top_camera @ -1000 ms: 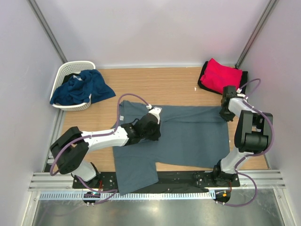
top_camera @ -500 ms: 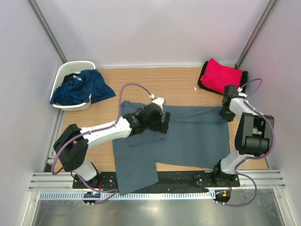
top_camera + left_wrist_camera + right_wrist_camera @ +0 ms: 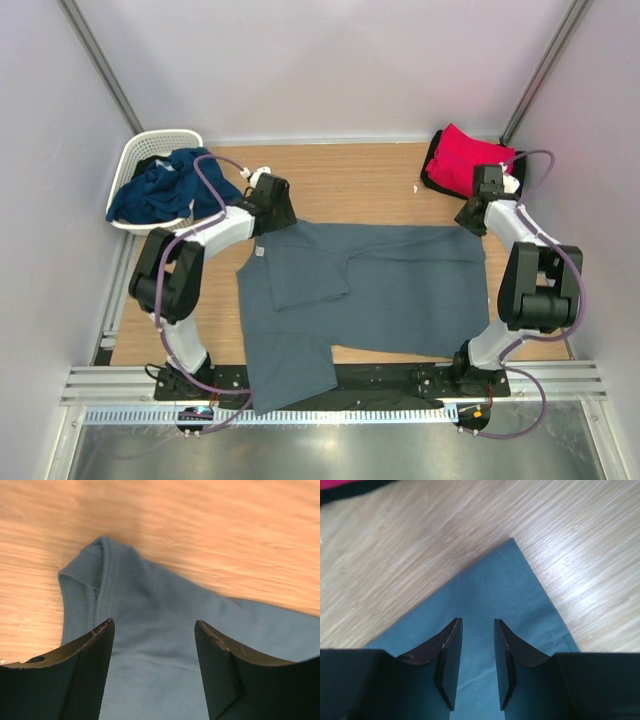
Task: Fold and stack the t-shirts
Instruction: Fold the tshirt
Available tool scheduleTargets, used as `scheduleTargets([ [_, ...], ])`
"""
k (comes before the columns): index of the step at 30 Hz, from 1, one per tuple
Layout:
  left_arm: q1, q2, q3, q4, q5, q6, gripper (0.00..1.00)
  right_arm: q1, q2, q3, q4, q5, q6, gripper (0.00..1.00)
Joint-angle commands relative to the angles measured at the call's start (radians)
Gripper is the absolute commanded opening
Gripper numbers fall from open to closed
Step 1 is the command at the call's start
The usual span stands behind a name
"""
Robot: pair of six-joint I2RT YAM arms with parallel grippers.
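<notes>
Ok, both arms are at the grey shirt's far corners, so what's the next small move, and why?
Probably lower both and pinch those corners. The left gripper hangs open over the far left corner of the grey t-shirt. The right gripper is open over its far right corner. Neither holds cloth.

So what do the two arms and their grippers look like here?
Both the left arm and right arm have white links between bulky black joints, each trailed by a looping mauve cable. The left gripper and right gripper carry black wedge-shaped fingers with scuffed tips. No markings visible.
</notes>
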Motion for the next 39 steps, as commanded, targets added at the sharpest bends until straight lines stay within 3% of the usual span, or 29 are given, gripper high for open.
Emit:
scheduleTargets([
  [1, 0.020, 0.073, 0.047, 0.028, -0.015, -0.039, 0.66, -0.001, 0.061, -0.010, 0.071, -0.014, 0.008, 0.37],
  [8, 0.049, 0.136, 0.020, 0.034, -0.064, -0.078, 0.56, -0.003, 0.147, 0.002, 0.114, 0.008, 0.008, 0.37],
  [15, 0.097, 0.130, -0.037, 0.017, -0.144, -0.127, 0.52, -0.004, 0.220, 0.015, 0.148, 0.044, 0.012, 0.37],
  [27, 0.123, 0.135, -0.045, 0.031, -0.121, -0.063, 0.51, -0.004, 0.300, 0.117, 0.200, 0.011, -0.012, 0.36],
  [32, 0.126, 0.093, -0.030, 0.031, -0.076, 0.003, 0.52, 0.000, 0.267, 0.180, 0.160, -0.107, -0.026, 0.36],
  [39, 0.125, -0.072, 0.004, 0.009, -0.058, 0.073, 0.58, 0.075, 0.087, 0.216, 0.070, -0.110, -0.061, 0.40],
])
